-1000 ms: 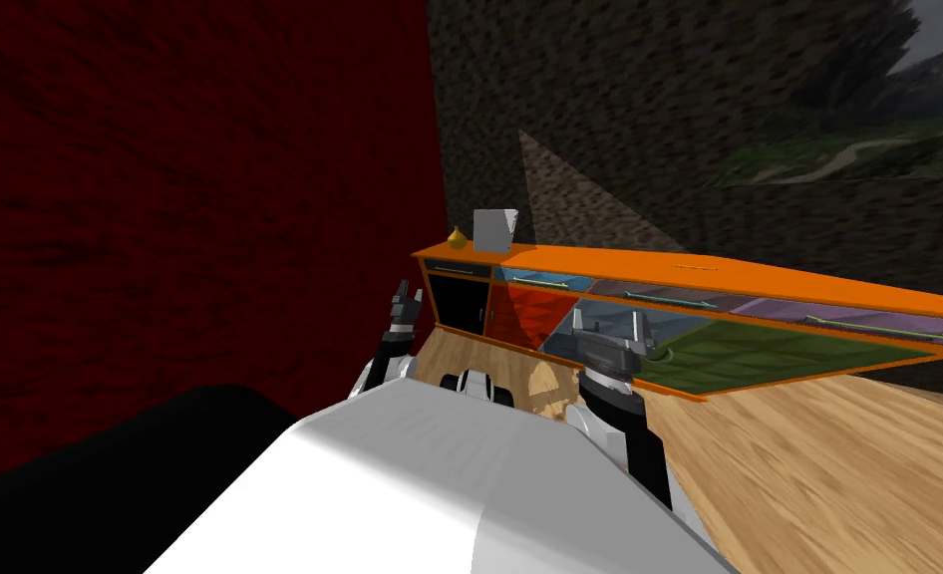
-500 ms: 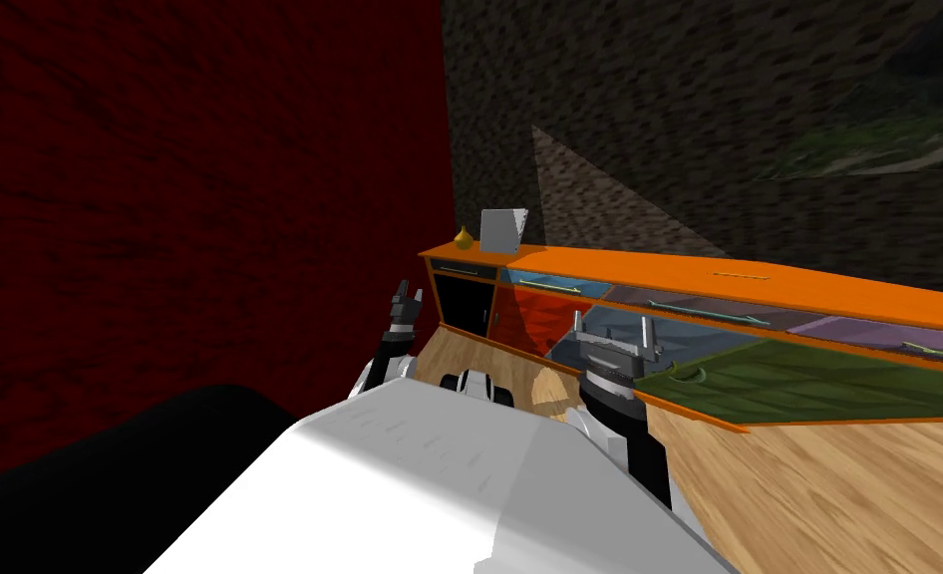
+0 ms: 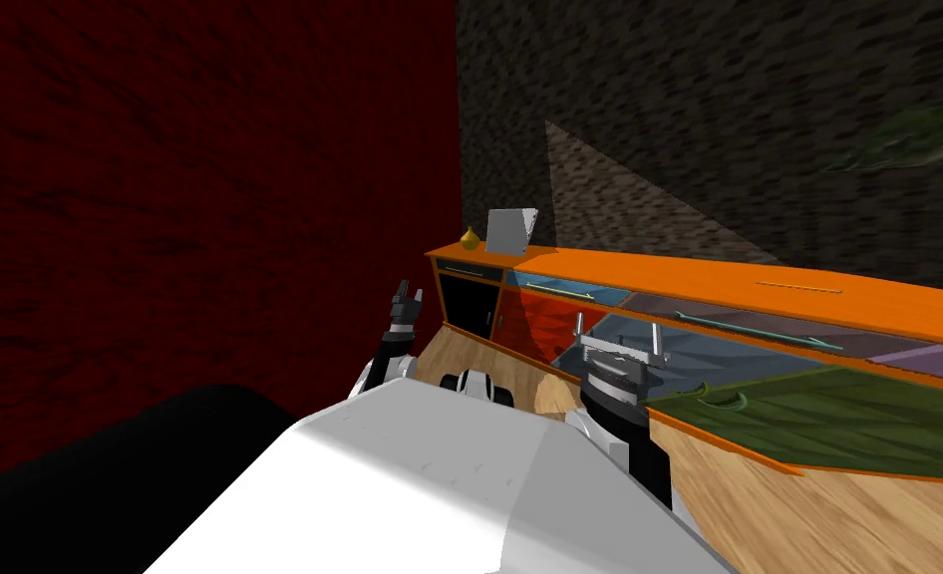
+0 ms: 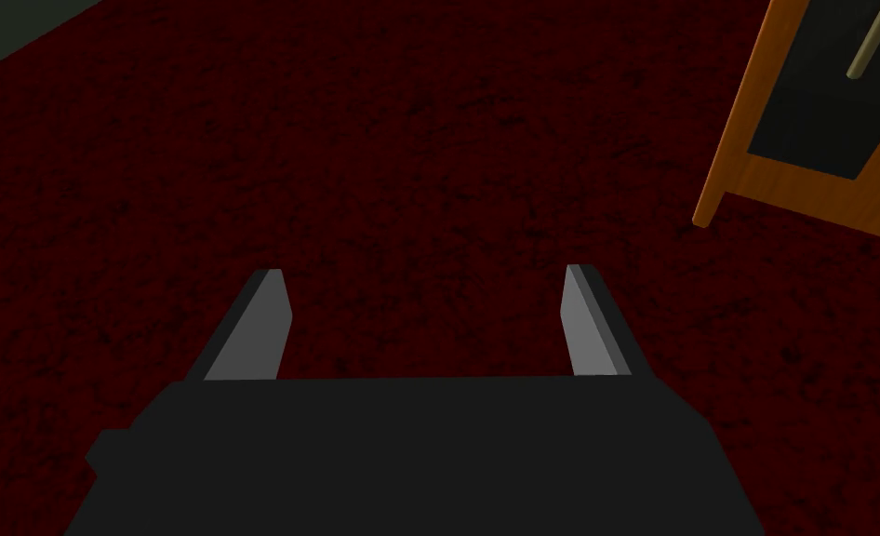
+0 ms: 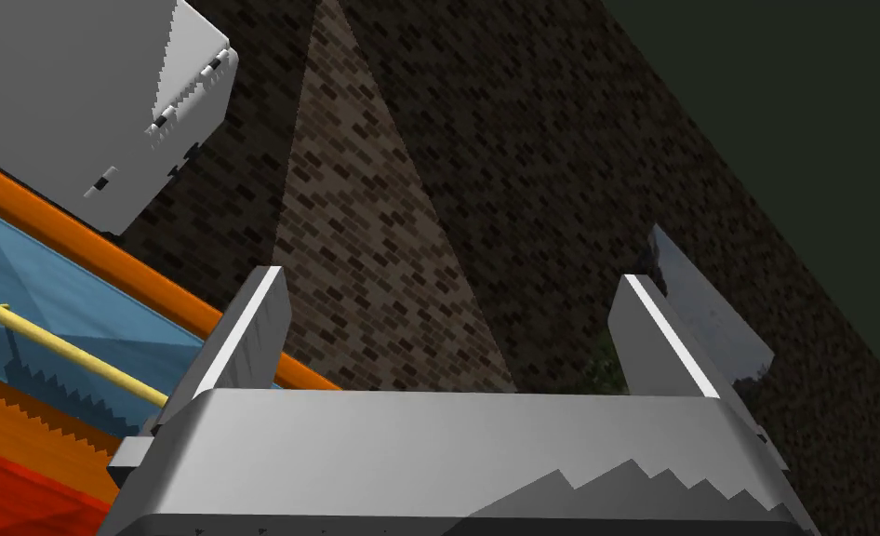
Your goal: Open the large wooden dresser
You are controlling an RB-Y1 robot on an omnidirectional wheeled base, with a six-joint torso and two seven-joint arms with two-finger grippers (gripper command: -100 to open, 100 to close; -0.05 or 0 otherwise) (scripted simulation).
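**Right end effector open before the dresser**

The dresser [image 3: 719, 284], orange-topped, runs along the brick wall [image 3: 659, 120], its left end near the red wall [image 3: 160, 199]. The right end effector [image 3: 621, 337] is raised in front of the dresser's blue and red fronts, fingers spread with nothing between them. Its wrist view has a yellow handle [image 5: 57, 349] on a blue front near one finger. A green panel [image 3: 838, 424] with a curved handle [image 3: 721, 400] lies flush in the front, just beside that end effector. A white box [image 3: 511, 230] and a small vase [image 3: 471, 238] stand on the dresser's left end. The left end effector [image 3: 407, 299] is held up by the red wall, fingers apart and empty.
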